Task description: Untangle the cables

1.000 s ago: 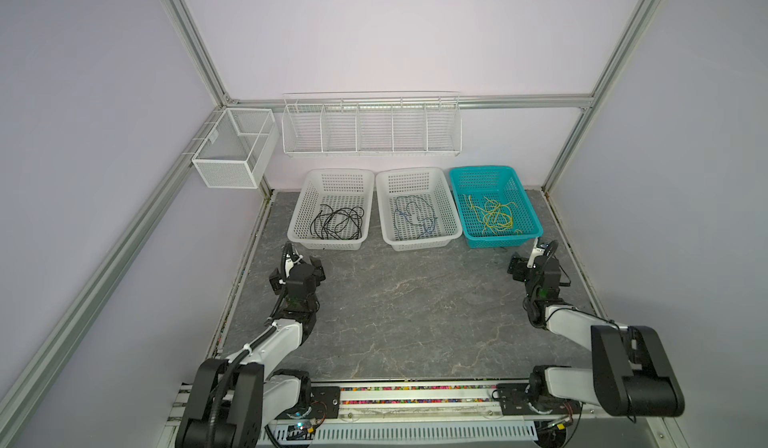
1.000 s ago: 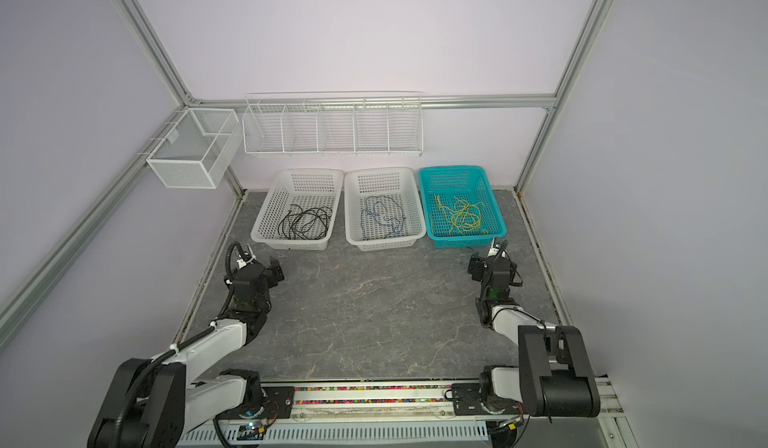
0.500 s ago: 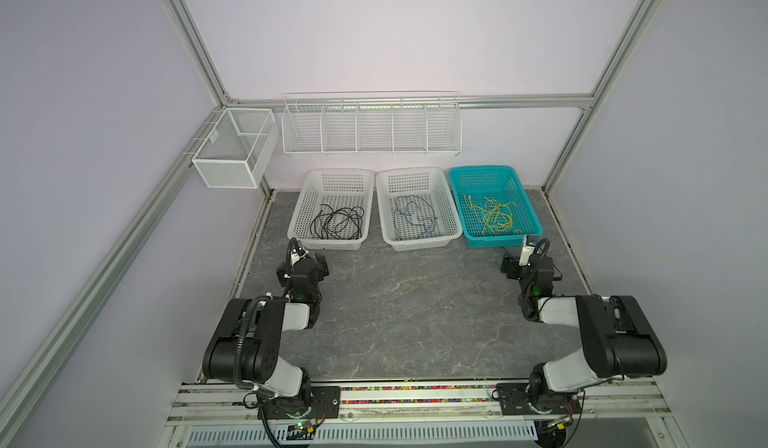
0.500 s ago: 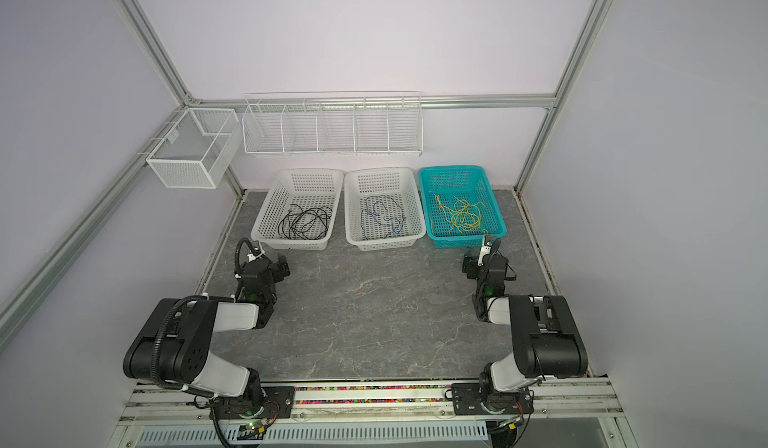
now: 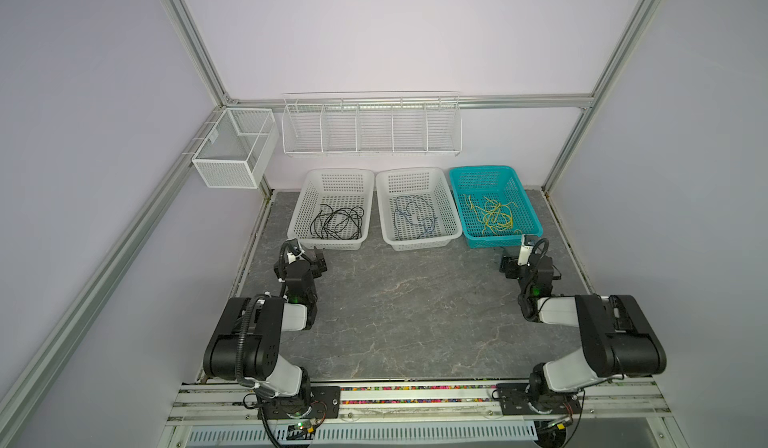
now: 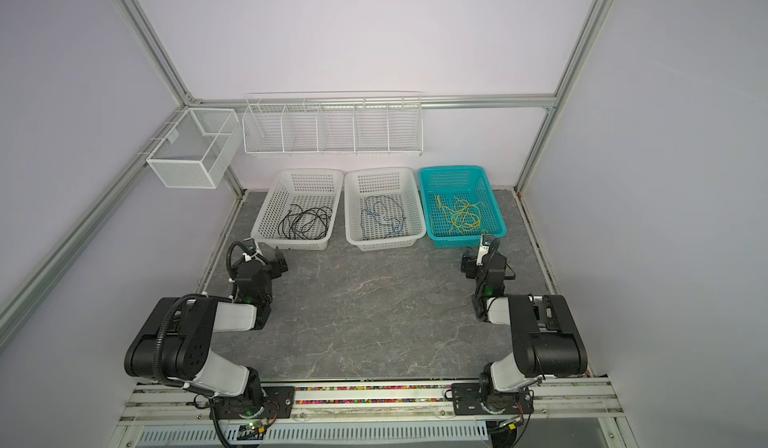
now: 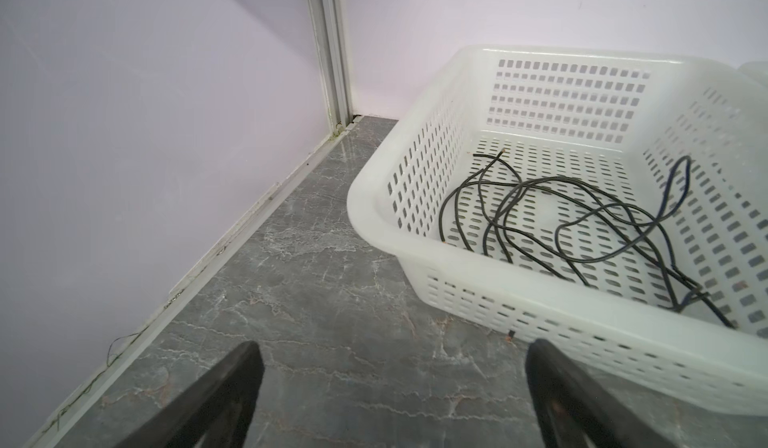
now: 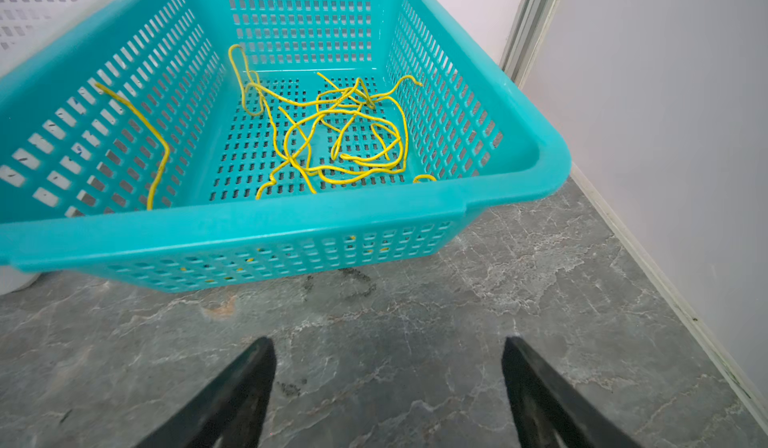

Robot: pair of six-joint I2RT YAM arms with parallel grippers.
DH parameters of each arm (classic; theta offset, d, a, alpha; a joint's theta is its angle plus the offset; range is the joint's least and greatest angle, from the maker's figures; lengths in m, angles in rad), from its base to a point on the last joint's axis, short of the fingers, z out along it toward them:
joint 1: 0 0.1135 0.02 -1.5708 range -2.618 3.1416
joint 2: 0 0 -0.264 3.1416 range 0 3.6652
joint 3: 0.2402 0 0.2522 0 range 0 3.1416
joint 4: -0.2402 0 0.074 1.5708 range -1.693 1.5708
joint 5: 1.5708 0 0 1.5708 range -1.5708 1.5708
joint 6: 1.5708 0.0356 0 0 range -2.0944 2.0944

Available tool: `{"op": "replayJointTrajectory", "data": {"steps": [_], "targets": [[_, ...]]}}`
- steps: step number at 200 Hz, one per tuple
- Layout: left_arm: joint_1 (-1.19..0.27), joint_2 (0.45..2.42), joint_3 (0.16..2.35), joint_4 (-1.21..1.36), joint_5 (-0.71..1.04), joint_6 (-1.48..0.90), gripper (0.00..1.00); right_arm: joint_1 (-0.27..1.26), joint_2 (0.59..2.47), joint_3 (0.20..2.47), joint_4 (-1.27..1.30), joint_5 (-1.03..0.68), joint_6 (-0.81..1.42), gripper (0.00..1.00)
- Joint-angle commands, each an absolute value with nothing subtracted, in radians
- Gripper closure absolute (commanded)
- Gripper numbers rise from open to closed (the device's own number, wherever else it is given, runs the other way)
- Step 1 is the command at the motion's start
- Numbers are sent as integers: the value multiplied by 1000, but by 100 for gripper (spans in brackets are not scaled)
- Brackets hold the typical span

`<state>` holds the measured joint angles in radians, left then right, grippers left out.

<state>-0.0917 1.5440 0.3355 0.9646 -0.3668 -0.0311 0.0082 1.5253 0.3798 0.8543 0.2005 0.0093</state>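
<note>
Thin black cables [image 5: 337, 225] lie in loose overlapping loops in the left white basket [image 5: 338, 172], blue cables [image 5: 415, 217] coil in the middle white basket [image 5: 409, 171], and yellow cables [image 5: 494, 217] sit tangled in the teal basket [image 5: 482, 168]. The left hand [image 7: 395, 348] and right hand [image 8: 388, 344] hover spread and empty above the counter [image 5: 415, 300].

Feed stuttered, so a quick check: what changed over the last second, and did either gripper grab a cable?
The left arm and right arm folded upward, elbows lifting from near the front rail. The left gripper edged slightly toward the left white basket, the right gripper toward the teal basket; both open, holding nothing. The black cables, blue cables and yellow cables lie unchanged in their baskets.
</note>
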Motion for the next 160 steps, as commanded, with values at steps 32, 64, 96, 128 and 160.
{"op": "replayJointTrajectory", "data": {"steps": [32, 64, 96, 128, 160], "targets": [[-94, 1560, 384, 938, -379, -28, 0, 13, 1526, 373, 884, 195, -11, 12], [-94, 1559, 386, 932, -380, -30, 0, 13, 1526, 373, 884, 196, -11, 12], [-94, 1559, 385, 933, -380, -29, 1, 12, 1526, 373, 882, 195, -11, 12], [-94, 1559, 385, 933, -381, -29, 0, 13, 1526, 373, 882, 193, -11, 12], [-94, 1559, 384, 933, -380, -29, 0, 12, 1528, 376, 877, 195, -11, 12]]}}
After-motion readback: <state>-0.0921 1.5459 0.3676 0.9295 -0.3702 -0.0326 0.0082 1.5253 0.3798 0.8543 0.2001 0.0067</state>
